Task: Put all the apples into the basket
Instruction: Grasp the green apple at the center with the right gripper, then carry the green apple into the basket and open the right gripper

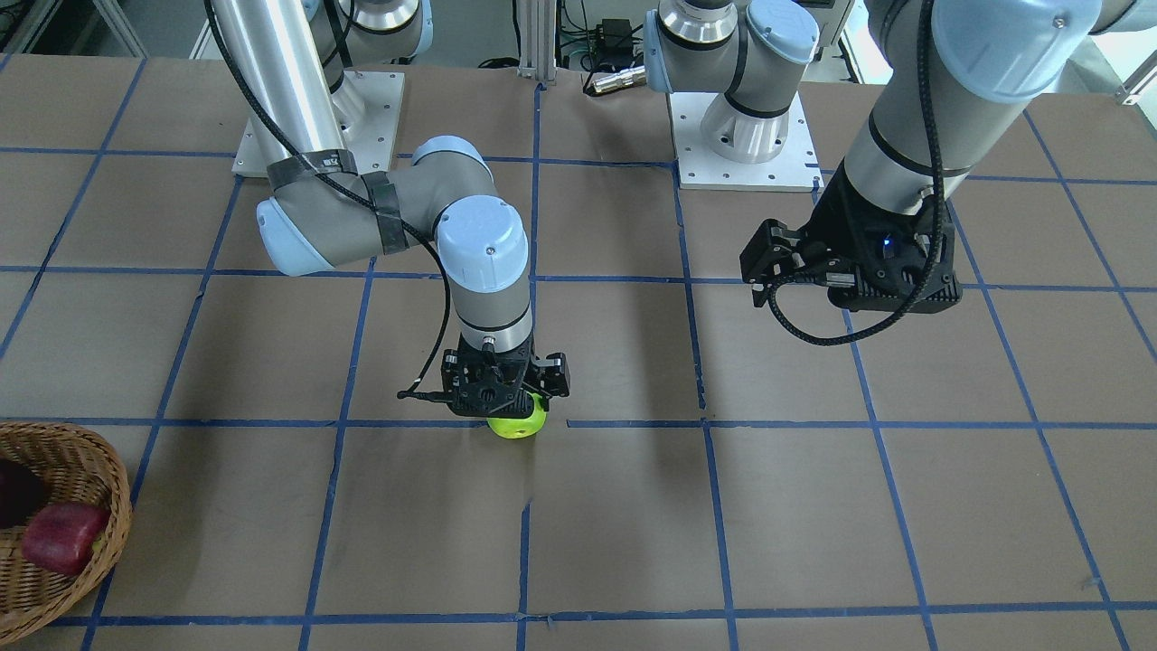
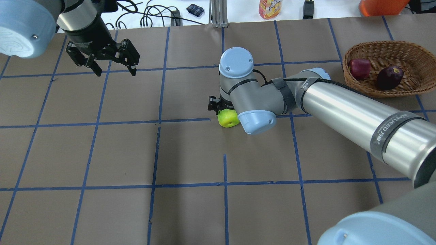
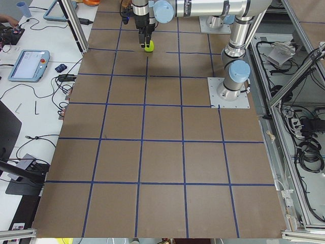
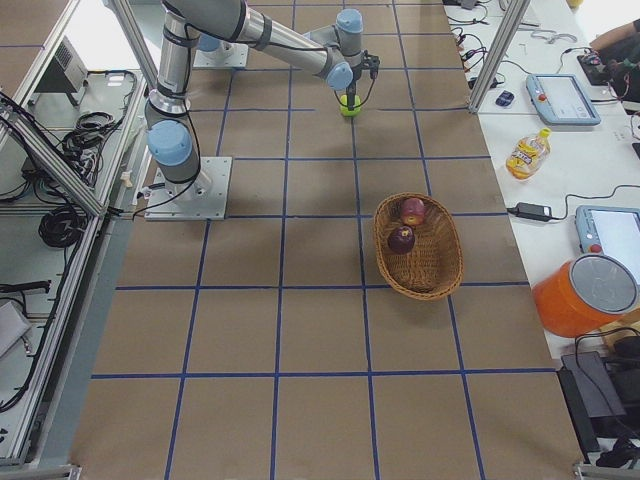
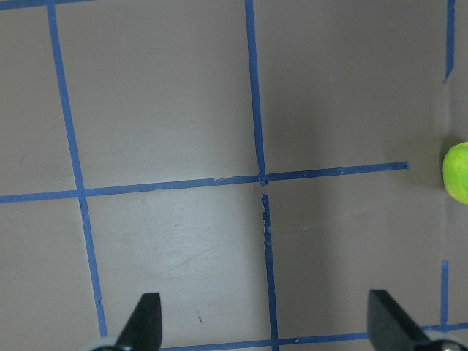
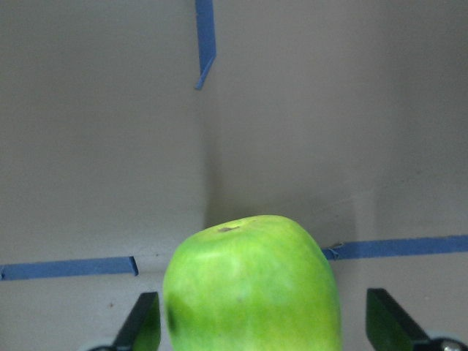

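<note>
Currently, the black left gripper [image 2: 115, 71] is held idle, jaws spread, over the brown-papered counter [image 2: 190, 153]. Mid-counter, the round green apple [image 2: 227, 118] is straddled by the parted jaws of the black right gripper [image 6: 265, 325]. Closing, then carriage to the woven brown wicker basket [image 2: 414, 58], is judged to be called for.

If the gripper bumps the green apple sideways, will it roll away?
Probably a little: the green apple is rounded and sits on the flat table. Its skin looks smooth, so it might slip. It looks firm, so it is unlikely to squash.
</note>
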You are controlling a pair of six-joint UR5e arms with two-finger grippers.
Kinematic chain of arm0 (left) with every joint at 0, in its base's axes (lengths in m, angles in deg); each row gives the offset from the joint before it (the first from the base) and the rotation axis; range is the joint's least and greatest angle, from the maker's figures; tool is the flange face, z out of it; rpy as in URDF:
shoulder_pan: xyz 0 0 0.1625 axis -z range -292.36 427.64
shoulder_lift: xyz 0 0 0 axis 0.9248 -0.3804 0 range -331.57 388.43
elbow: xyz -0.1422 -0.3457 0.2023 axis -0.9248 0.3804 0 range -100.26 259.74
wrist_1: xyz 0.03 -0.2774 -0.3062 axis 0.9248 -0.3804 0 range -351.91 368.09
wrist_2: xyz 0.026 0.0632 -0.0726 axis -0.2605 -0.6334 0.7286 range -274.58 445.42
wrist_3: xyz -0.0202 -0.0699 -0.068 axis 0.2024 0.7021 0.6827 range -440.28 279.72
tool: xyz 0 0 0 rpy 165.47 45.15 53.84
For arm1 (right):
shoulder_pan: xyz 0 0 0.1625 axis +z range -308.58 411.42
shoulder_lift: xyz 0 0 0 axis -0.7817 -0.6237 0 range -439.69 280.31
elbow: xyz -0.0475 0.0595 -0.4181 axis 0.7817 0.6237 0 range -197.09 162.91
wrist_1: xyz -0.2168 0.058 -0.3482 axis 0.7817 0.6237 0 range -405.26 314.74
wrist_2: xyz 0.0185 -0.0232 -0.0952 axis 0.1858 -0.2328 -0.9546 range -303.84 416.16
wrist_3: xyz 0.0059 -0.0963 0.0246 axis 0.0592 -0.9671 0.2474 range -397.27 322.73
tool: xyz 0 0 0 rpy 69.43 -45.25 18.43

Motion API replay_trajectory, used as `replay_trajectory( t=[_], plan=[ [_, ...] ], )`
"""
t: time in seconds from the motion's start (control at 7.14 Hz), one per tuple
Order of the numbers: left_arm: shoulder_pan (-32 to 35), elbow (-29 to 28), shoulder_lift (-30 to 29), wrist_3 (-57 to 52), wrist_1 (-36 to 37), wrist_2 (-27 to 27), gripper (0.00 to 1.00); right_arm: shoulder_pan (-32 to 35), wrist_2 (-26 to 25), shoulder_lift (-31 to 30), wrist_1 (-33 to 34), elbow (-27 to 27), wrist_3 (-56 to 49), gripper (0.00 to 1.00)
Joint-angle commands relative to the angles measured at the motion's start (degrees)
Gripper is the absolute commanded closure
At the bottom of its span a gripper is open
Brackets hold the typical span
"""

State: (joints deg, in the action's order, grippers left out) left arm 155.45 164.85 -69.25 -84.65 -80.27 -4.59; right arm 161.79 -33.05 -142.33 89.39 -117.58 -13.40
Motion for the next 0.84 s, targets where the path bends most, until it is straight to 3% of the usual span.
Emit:
replay_trajectory(
  t=[0.0, 0.14, 0.28, 0.42, 0.7],
  plan=[
    [0.00, -0.03, 0.03, 0.24, 0.02, 0.09, 0.00, 0.62, 0.00, 1.47, 1.40, -0.15, -1.46, 0.00],
    [0.00, -0.29, 0.03, 0.24, 0.02, 0.26, 0.00, 0.80, -0.09, 1.73, 1.40, -0.15, -1.72, 0.00],
    [0.00, -0.38, 0.03, 0.32, 0.02, 0.00, 0.00, 0.63, -0.61, 1.82, 4.10, 0.20, -3.29, 0.21],
    [0.00, -0.56, 0.12, 0.32, 0.02, 0.00, 0.00, 0.45, -0.70, 1.21, 3.69, 0.55, -3.57, 0.55],
    [0.00, -0.65, 0.03, 0.32, 0.02, 0.00, 0.00, -1.90, -0.96, -0.45, 0.21, 3.26, -5.75, 0.56]
  ],
)
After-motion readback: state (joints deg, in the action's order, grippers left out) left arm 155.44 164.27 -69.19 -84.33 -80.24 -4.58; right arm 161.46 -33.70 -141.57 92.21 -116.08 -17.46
